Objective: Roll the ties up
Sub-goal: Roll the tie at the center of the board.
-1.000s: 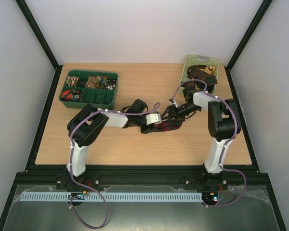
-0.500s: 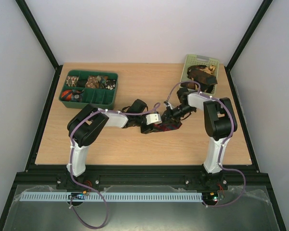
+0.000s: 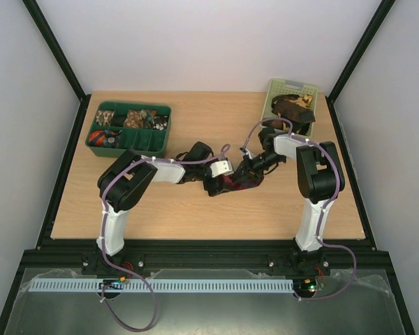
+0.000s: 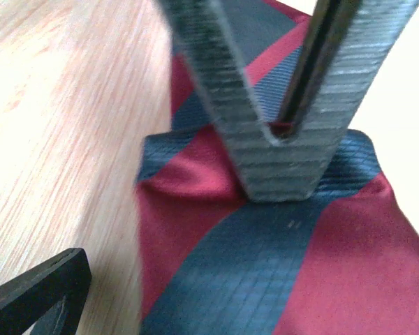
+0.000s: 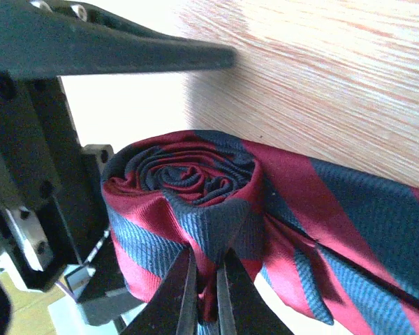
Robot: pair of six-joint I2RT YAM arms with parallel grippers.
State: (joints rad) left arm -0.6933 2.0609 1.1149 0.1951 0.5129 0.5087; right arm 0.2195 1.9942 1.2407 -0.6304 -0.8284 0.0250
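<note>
A dark red tie with navy diagonal stripes [image 3: 232, 184] lies mid-table, wound into a roll [image 5: 185, 174] whose loose tail [image 5: 349, 230] trails off to the right. My right gripper [image 5: 204, 296] is shut on a fold of fabric at the roll's outer edge; in the left wrist view its grey fingers [image 4: 265, 118] pinch the cloth [image 4: 265, 279]. My left gripper [image 3: 215, 183] stands open around the roll, one finger [image 4: 38, 300] low at the left and one finger [image 5: 112, 49] above the roll in the right wrist view. More ties [image 3: 292, 108] lie heaped at the back right.
A pale green plastic basket [image 3: 283, 87] at the back right corner holds the heaped ties. A dark green divided tray [image 3: 143, 143] at the back left has rolled ties in some compartments. Both arms meet at mid-table.
My right gripper moved left and shut on the tie's roll. My left gripper then let go of the roll and opened wide.
</note>
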